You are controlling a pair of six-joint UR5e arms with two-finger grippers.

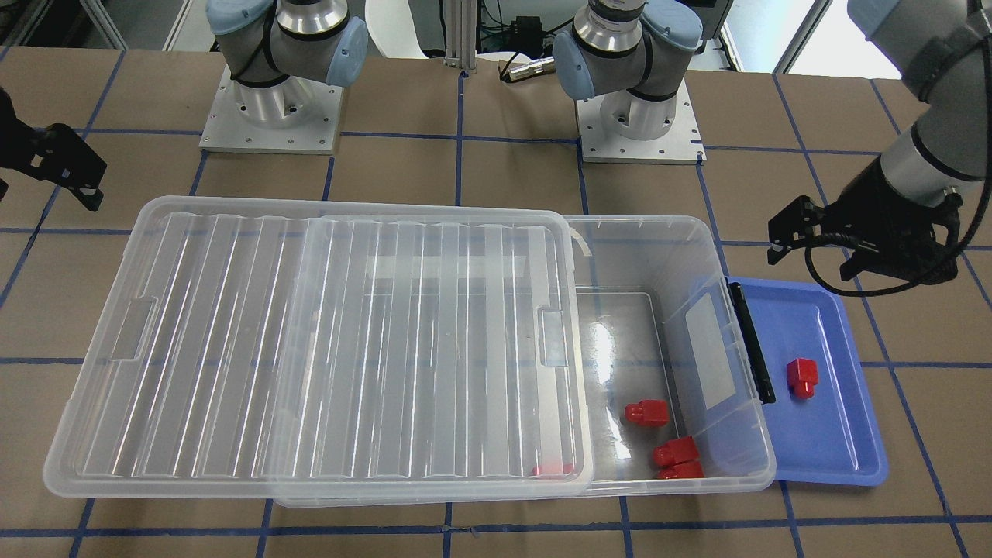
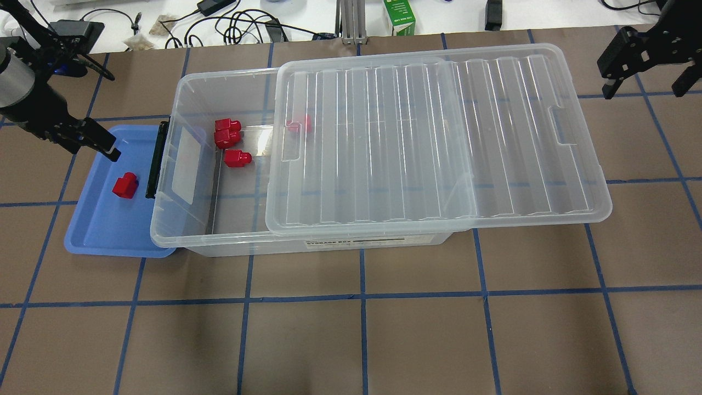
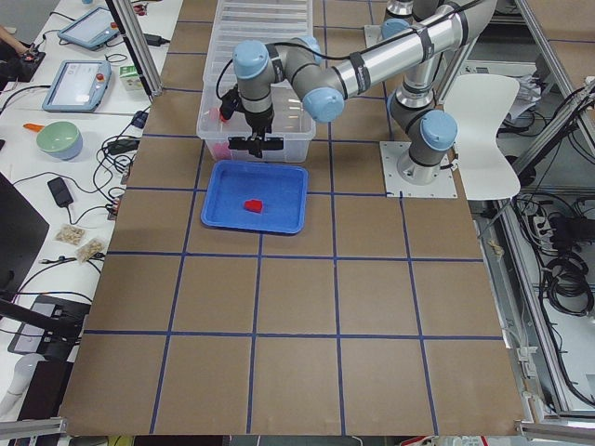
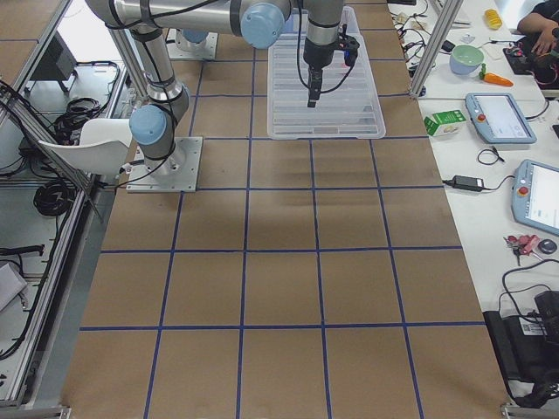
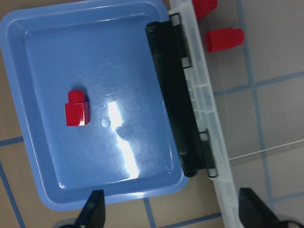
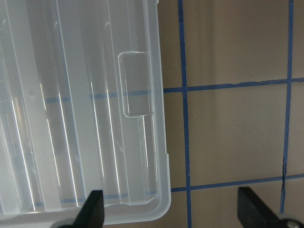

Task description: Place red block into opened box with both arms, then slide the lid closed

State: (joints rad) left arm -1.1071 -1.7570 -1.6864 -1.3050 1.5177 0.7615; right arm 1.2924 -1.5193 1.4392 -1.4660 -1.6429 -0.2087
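On the blue tray [image 5: 47, 57], red block [image 5: 77, 109] clear of spread left fingers [image 5: 93, 209]

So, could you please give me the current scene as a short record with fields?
red block: lying on the blue tray, not held
blue tray: beside the box's black-bar end
box: three other blocks in its uncovered part, a fourth block seen through the lid
lid: partway open, overhanging the box end on the right arm's side
left hand: open, empty, above the tray's edge
right hand: open, empty, above the table past the lid's outer end
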